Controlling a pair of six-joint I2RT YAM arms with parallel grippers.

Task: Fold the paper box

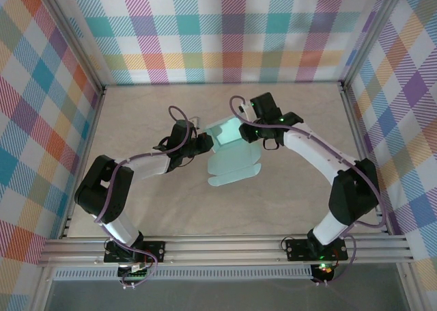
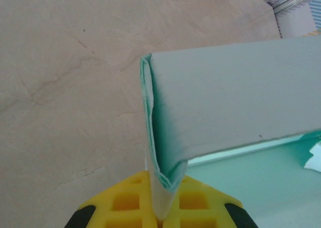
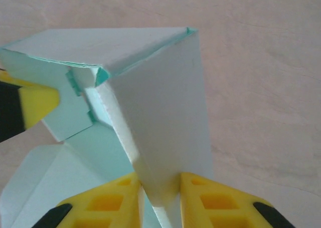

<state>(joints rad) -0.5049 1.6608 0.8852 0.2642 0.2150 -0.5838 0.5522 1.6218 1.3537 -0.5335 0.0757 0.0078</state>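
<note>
The paper box [image 1: 232, 166] is pale mint card, half raised in the middle of the table, with a flat flap lying toward the near side. My left gripper [image 1: 203, 142] holds its left side. In the left wrist view the yellow fingers [image 2: 125, 203] of the left gripper [image 2: 168, 208] are shut on a doubled-over wall of the box [image 2: 230, 102]. My right gripper [image 1: 247, 130] is at the box's right side. From the right wrist, the right gripper [image 3: 160, 198] is part open with an upright wall of the box [image 3: 155, 102] between both pads. The left gripper's finger [image 3: 35, 103] shows at the far wall.
The beige tabletop [image 1: 157, 208] is bounded by plaid walls [image 1: 225, 31] at the back and sides. An aluminium rail [image 1: 225, 246] runs along the near edge, where both arm bases are bolted.
</note>
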